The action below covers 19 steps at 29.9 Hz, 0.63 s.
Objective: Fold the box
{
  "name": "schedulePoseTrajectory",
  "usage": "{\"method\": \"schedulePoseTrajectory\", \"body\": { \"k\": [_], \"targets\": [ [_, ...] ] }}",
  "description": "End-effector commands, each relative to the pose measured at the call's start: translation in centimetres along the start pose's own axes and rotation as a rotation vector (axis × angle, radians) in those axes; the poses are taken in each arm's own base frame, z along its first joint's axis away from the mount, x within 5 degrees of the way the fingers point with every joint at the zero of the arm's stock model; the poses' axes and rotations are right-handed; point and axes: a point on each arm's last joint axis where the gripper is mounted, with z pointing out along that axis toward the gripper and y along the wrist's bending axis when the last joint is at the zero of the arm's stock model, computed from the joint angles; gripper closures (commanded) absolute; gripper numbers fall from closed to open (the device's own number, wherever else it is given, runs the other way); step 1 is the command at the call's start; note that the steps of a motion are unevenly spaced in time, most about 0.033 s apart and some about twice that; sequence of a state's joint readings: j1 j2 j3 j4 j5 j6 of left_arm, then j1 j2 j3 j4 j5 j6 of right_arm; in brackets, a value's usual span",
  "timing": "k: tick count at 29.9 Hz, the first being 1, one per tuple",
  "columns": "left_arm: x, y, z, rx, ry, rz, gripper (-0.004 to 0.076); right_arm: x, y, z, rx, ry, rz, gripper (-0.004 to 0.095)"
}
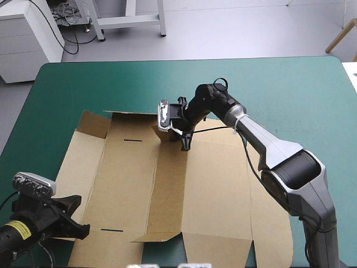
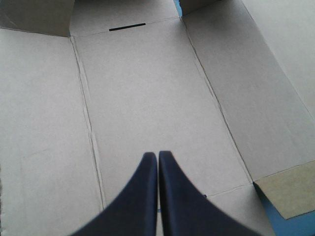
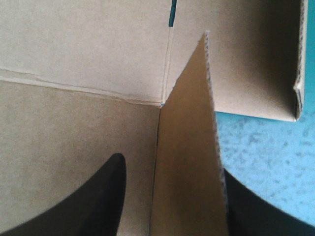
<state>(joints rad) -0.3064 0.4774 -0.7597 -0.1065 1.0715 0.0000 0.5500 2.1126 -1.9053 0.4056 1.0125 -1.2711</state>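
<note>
While the box (image 1: pixel 128 178) lies mostly flat, right claw (image 1: pixel 186 146) gapes around one raised far flap (image 3: pixel 189 147); left claw (image 2: pixel 158 156) together; walls remain.

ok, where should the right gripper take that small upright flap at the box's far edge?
I'd pinch the flap just below its free top edge, coming down from above, one finger per face. It stands upright on its crease as a thin sheet, and the open right gripper straddles it.

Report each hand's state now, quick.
Left hand: shut, holding nothing, over the box.
Right hand: open, its fingers on either side of a raised flap of the box.
</note>
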Motion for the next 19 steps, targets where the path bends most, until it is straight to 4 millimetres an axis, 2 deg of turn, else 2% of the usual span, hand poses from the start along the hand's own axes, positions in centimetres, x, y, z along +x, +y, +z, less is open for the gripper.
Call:
{"method": "schedulePoseTrajectory", "body": {
  "k": [1, 5, 9, 13, 15, 19],
  "targets": [
    [-1.1, -0.2, -0.6, 0.016, -0.081, -0.005, 0.0734, -1.9, -0.5, -4.8, 0.118, -0.033, -0.003, 0.0436],
    [-1.1, -0.2, -0.6, 0.016, -0.077, -0.005, 0.0734, -1.2, -0.7, -7.6, 0.216, 0.093, 0.066, 0.0461],
    [-1.1, -0.2, -0.6, 0.016, -0.075, -0.005, 0.0734, 0.8, -1.2, -11.5, 0.366, 0.237, 0.269, 0.0619],
    [-1.1, -0.2, -0.6, 0.016, -0.073, -0.005, 0.0734, 2.7, -0.9, -15.4, 0.382, 0.275, 0.38, 0.0746],
    [-1.1, -0.2, -0.6, 0.016, -0.071, -0.005, 0.0734, 3.8, -0.9, -17.2, 0.41, 0.278, 0.482, 0.0755],
    [-1.0, -0.2, -0.6, 0.017, -0.063, -0.005, 0.0734, 6.7, -0.4, -22.2, 0.547, 0.253, 0.717, 0.0755]
  ]
}}
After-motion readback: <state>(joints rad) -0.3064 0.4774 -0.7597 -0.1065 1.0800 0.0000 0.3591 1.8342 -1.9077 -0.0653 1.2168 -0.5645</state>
